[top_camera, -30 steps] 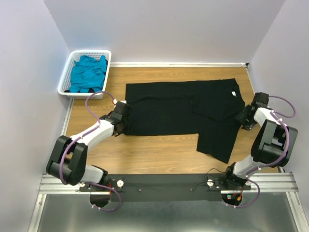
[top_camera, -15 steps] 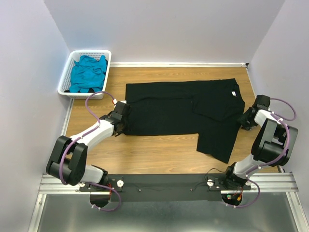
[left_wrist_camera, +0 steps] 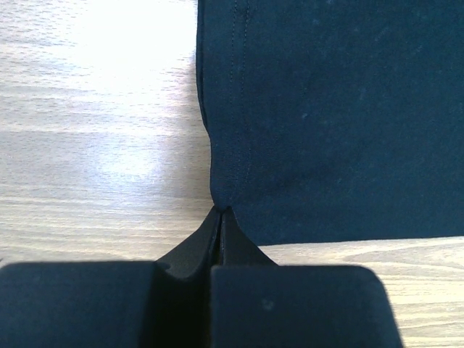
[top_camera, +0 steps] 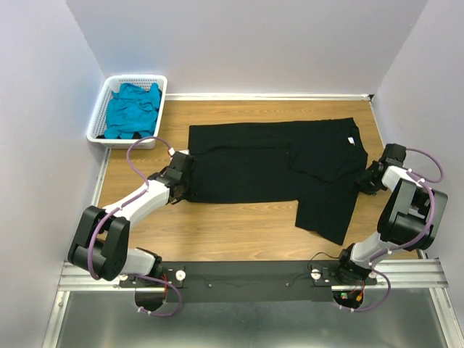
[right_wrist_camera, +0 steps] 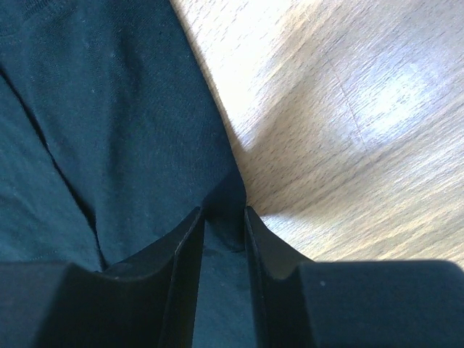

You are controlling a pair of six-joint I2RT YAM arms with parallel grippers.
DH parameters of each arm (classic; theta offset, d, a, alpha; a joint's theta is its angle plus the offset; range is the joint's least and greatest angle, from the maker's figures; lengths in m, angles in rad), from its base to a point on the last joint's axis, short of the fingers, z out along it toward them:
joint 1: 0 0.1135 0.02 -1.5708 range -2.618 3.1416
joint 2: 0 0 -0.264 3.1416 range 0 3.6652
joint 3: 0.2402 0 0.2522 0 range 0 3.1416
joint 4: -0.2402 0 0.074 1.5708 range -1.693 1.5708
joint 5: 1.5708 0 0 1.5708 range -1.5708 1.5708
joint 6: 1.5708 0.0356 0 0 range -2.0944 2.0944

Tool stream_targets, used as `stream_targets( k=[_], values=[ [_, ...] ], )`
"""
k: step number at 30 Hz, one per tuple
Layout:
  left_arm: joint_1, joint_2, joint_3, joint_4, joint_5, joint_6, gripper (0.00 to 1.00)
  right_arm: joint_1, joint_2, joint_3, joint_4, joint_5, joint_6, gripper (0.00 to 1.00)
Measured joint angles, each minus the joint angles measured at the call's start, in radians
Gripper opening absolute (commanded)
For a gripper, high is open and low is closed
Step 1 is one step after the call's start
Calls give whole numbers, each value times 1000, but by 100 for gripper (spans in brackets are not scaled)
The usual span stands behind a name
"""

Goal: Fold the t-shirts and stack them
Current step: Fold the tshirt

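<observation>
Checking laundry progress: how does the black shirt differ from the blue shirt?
The black shirt lies spread flat on the table; the blue shirt sits bunched in the basket. The left gripper pinches the black shirt's edge and the right gripper straddles another; no gripper touches the blue shirt. Neither is stacked.

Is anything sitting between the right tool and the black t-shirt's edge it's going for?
Nothing visible does. The right tool straddles the right edge of the large black cloth t-shirt, with cloth inside its open gap and bare wooden table beside it. The left tool is pinched shut on the opposite edge.
</observation>
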Motion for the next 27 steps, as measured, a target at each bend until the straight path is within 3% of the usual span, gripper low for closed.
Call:
stream_targets(
  k=[3,4,6,19,27],
  values=[
    [5,0,0,0,8,0,0,0,0,0,-3,0,1,21],
    [7,0,0,0,11,0,0,0,0,0,-5,0,5,9],
    [14,-1,0,-1,16,0,0,0,0,0,-21,3,13,1],
    [136,-161,1,-68,116,12,0,0,-187,-14,-221,56,69,1],
    [192,-100,55,-87,129,31,0,0,-229,49,-256,52,68,1]
  ],
)
